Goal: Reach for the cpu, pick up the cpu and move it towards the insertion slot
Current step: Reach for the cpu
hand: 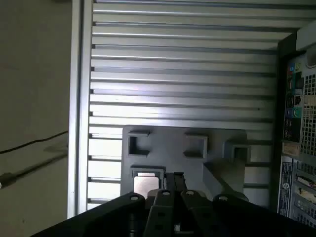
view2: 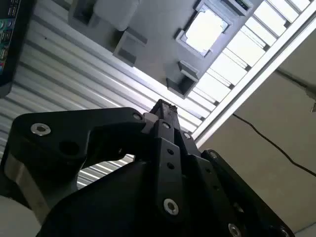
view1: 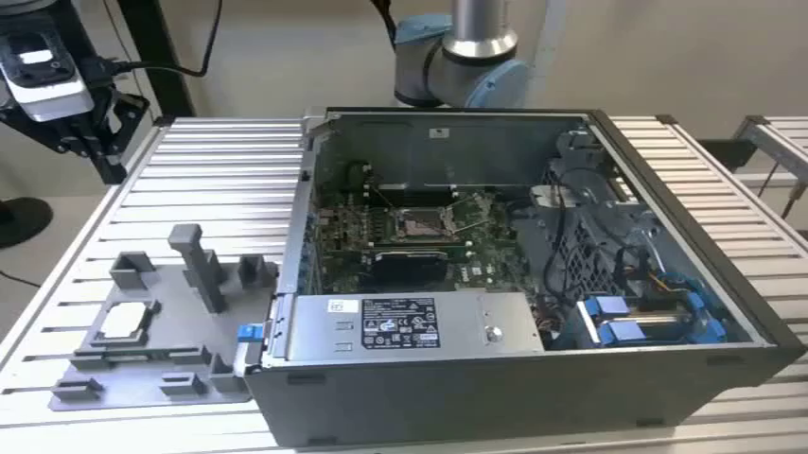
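The cpu (view1: 123, 322), a pale flat square chip, lies in a grey frame on the fixture plate (view1: 165, 392) at the exterior view's left. It also shows in the second wrist view as the bright cpu (view2: 205, 30) and in the first wrist view as the cpu (hand: 145, 183). My gripper (view1: 101, 156) hangs high near the fixture plate's far edge, not far from the chip. In both wrist views its black fingers (view2: 163, 106) (hand: 175, 178) are pressed together with nothing between them. The insertion slot (view1: 421, 224) sits on the green board inside the open case.
The open computer case (view1: 531, 397) fills the middle and the exterior view's right, with tall walls around the board. Grey upright blocks (view1: 196, 265) stand on the fixture plate near the chip. The ribbed metal table (view1: 215, 180) stretches under gripper and plate.
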`<state>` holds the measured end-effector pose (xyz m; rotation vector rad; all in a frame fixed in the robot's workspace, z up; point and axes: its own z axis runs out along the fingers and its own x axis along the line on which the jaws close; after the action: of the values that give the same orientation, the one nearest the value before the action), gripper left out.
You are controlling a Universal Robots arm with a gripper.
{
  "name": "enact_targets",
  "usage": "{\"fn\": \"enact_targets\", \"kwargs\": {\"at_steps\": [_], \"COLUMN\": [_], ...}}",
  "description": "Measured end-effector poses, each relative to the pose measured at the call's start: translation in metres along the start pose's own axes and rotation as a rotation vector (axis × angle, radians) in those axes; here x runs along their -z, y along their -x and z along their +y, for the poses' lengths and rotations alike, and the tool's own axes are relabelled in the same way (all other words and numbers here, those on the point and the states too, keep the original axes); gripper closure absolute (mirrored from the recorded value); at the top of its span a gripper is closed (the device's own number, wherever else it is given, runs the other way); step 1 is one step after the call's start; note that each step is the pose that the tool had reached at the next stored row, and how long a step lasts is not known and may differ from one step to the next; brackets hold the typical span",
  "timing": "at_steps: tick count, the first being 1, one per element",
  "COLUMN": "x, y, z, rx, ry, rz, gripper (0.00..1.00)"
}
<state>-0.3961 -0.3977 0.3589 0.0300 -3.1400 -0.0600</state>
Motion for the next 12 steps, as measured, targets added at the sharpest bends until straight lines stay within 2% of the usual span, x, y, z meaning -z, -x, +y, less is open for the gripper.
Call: {"fn": "enact_targets", "kwargs": {"at_steps": [8, 10, 12], "x": [0.0001, 0.0002, 0.0003], "y": [0.0000, -0.0002, -0.0002], "z": [-0.0002, -0.0038, -0.0108], "rx": [0.000, 0.000, 0.000], "ry": [-0.0001, 0.0002, 0.0005], "rz": [0.0002, 0.0002, 0.0000], "gripper": [1.00, 1.00, 1.00]}}
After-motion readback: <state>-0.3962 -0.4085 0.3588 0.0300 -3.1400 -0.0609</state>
